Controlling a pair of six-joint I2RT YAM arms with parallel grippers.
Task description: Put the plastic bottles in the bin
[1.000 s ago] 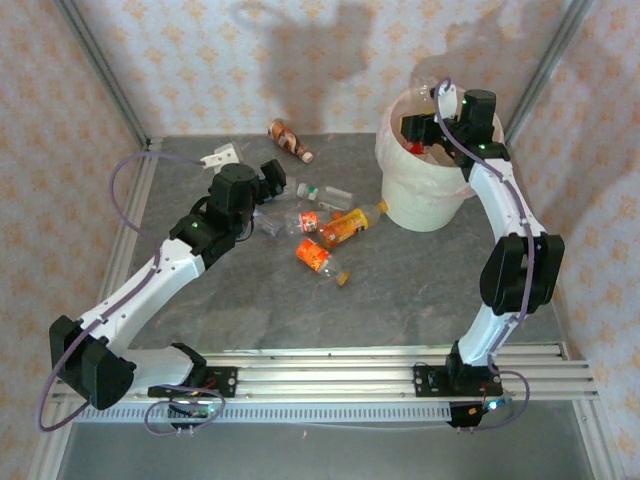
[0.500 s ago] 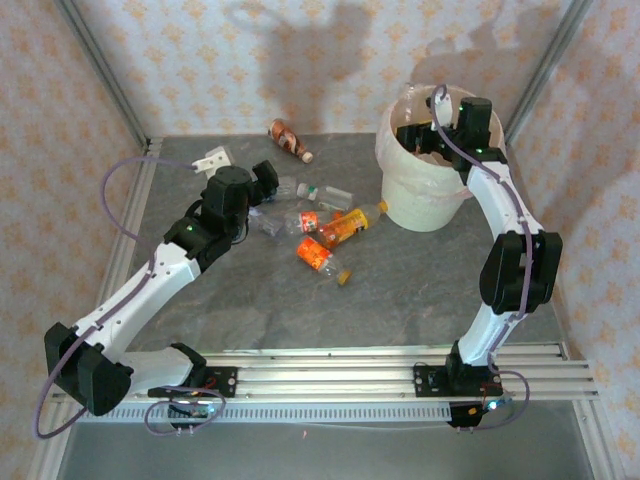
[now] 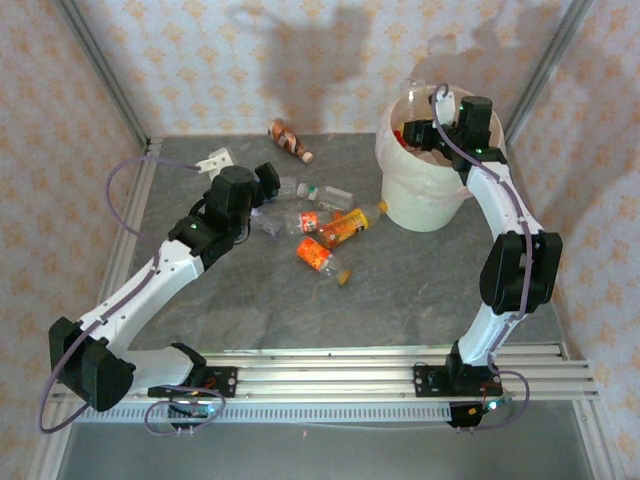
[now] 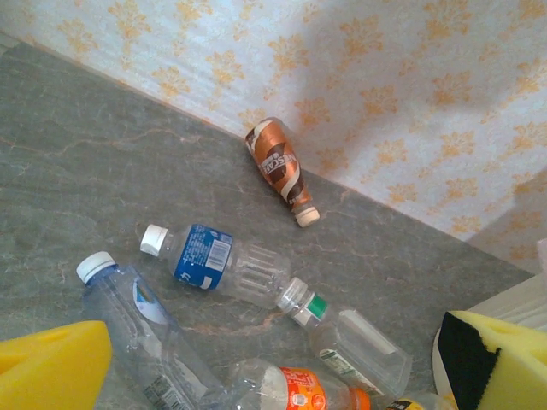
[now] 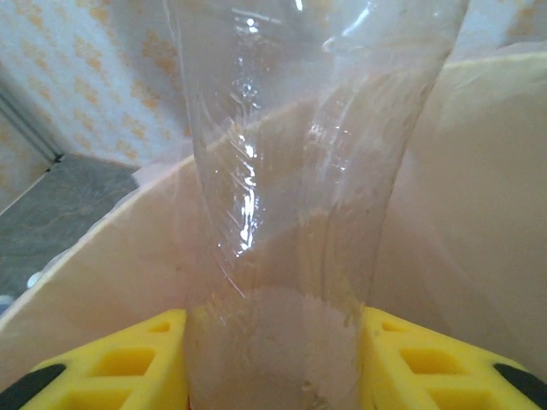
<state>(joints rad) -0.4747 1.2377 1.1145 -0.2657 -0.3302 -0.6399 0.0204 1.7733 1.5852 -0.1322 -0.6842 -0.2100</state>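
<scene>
Plastic bottles lie scattered on the grey marbled counter, patterned wallpaper behind. Left fingers spread open above them; right fingers clamp a clear bottle over the bin.

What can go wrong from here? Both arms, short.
1. The right pincer holds a clear bottle close to the rim of the bin; released there, it may tip outside.
2. The left pincer hangs open over crowded bottles: the blue-label bottle and green-cap bottle touch end to end, so closing may nudge or catch both.
</scene>
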